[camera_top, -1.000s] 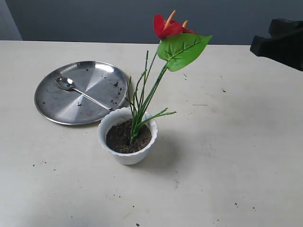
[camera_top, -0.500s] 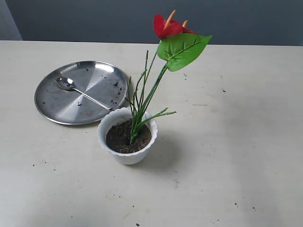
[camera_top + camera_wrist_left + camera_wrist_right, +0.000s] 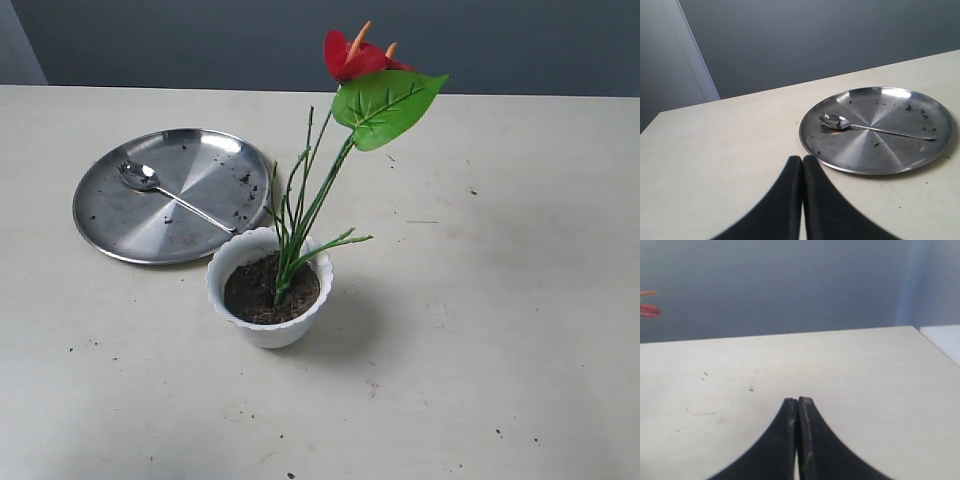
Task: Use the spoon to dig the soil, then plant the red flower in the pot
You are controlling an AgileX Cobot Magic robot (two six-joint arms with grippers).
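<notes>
- Gone from the exterior view is the dark arm that stood at the right edge a second ago. The red flower point(image 3: 362, 58) stands planted in the soil point(image 3: 257, 290) of the pot point(image 3: 268, 290), beside the plate point(image 3: 110, 225) holding the spoon point(image 3: 158, 189) on the desk point(image 3: 500, 300).
- Left wrist view: the left gripper point(image 3: 802, 161) is pressed together, empty, short of the plate.
- Right wrist view: the right gripper point(image 3: 797, 402) is likewise together over bare desk.
- Risk: the flower leans with a heavy top, so loose soil might let it tip.

left gripper point(image 3: 802, 161) jaws pressed together, right gripper point(image 3: 798, 402) jaws pressed together, both empty
</notes>
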